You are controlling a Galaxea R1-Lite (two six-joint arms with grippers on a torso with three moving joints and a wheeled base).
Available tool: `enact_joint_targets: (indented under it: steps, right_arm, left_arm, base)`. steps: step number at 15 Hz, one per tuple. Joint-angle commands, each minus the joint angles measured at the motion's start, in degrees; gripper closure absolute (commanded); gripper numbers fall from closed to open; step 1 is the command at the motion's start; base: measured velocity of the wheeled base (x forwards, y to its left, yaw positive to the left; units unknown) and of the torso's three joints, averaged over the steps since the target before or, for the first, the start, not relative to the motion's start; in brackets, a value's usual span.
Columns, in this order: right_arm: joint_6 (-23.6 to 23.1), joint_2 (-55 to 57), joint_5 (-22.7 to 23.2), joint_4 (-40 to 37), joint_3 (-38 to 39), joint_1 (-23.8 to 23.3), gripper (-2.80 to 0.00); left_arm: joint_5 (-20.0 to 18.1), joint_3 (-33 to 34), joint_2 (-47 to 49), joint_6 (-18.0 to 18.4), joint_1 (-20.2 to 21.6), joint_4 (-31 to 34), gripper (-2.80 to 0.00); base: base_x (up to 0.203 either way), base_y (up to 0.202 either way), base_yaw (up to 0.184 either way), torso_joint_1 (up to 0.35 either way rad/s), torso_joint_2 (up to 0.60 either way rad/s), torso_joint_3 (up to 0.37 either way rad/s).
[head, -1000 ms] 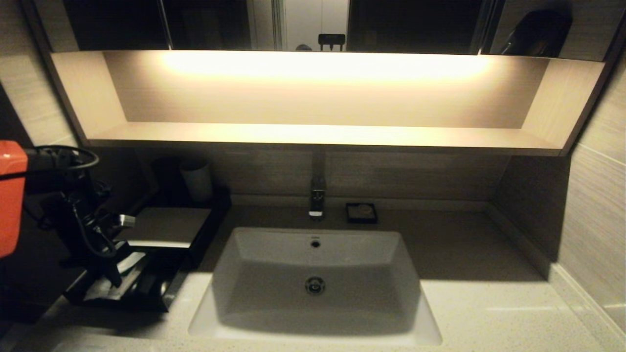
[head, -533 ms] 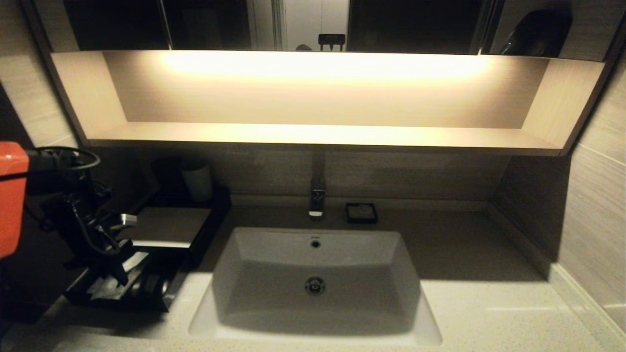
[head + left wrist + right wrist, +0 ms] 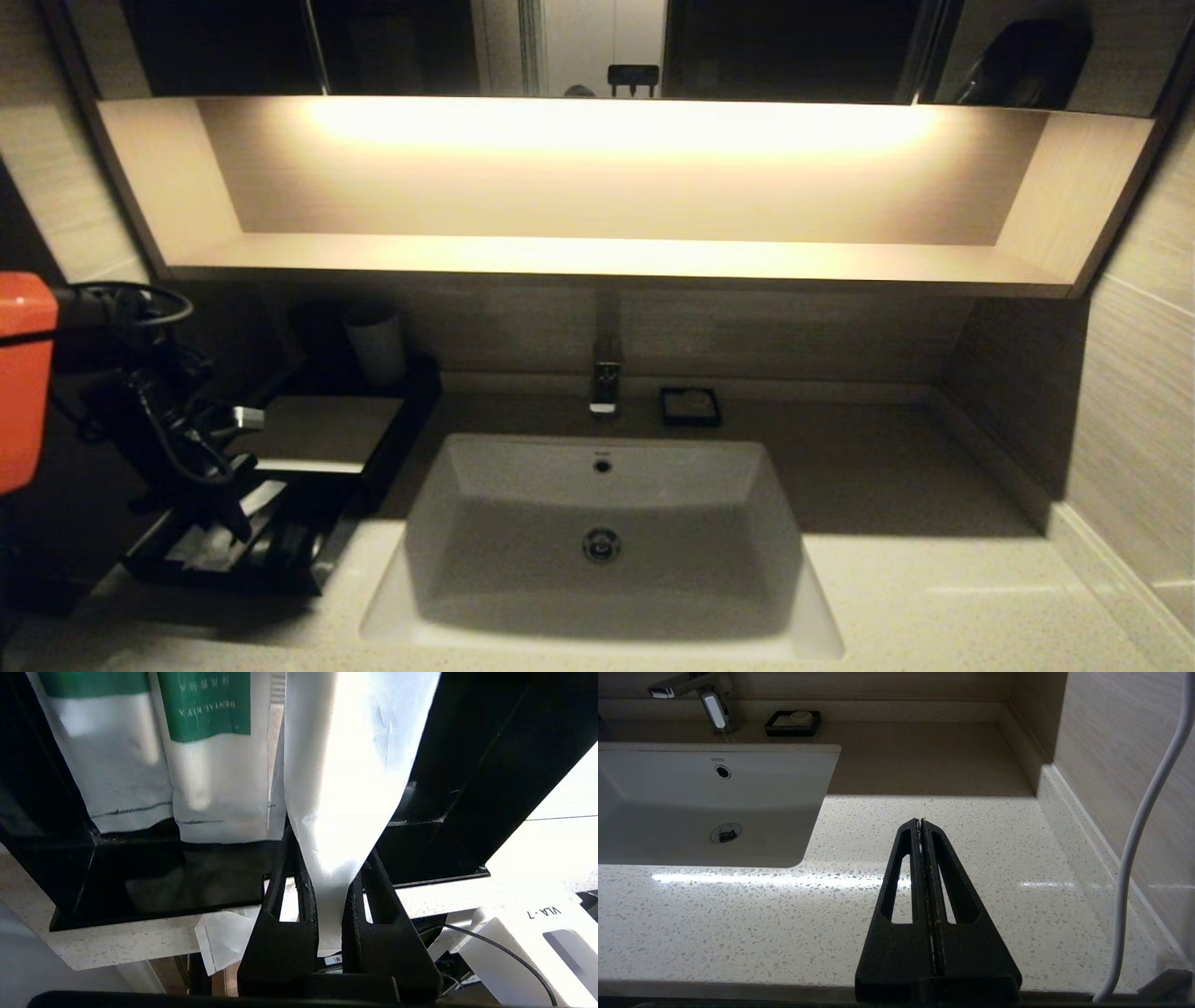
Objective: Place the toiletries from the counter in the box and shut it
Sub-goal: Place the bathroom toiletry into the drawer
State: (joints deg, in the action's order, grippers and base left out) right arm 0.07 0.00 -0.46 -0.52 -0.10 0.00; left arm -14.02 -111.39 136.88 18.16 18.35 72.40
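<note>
Between left hand (image 3: 329, 877) fingers: white sachet (image 3: 345, 774), over open drawer (image 3: 154, 891).

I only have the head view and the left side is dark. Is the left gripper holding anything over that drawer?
Observer: Yes. The left gripper is shut on a white sachet, pinched at its narrow end.
Operator: Anything in the drawer already?
Observer: Two white sachets with green bands lie side by side in the drawer, which is pulled out of the box.
Operator: Held one clear of them?
Observer: It hangs beside the nearer of the two; whether they touch, I cannot tell.
Operator: Right arm?
Observer: The right gripper is shut and empty, parked above bare counter beside the basin.
</note>
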Motion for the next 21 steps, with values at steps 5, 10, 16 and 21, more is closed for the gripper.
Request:
enact_joint_targets:
  steps: [5,10,16,21]
  right_arm:
    - [0.0,0.0,0.0,0.0,0.0,0.0,0.00]
    - [0.0,0.0,0.0,0.0,0.0,0.0,0.00]
    - [0.0,0.0,0.0,0.0,0.0,0.0,0.00]
    - [0.0,0.0,0.0,0.0,0.0,0.0,0.00]
  left_arm:
    - [0.0,-0.1,0.2,-1.0,0.1,-1.4,0.00]
    - [0.0,-0.1,1.0,-1.1,0.0,-2.1,0.00]
    - [0.0,0.0,1.6,-2.0,0.0,-3.7,0.00]
    - [0.4,-0.1,1.6,-2.0,0.1,-5.4,0.00]
  base:
    - [0.000,0.000,0.000,0.000,0.00,0.000]
    - [0.000,0.000,0.000,0.000,0.00,0.000]
    - [0.000,0.000,0.000,0.000,0.00,0.000]
    - [0.000,0.000,0.000,0.000,0.00,0.000]
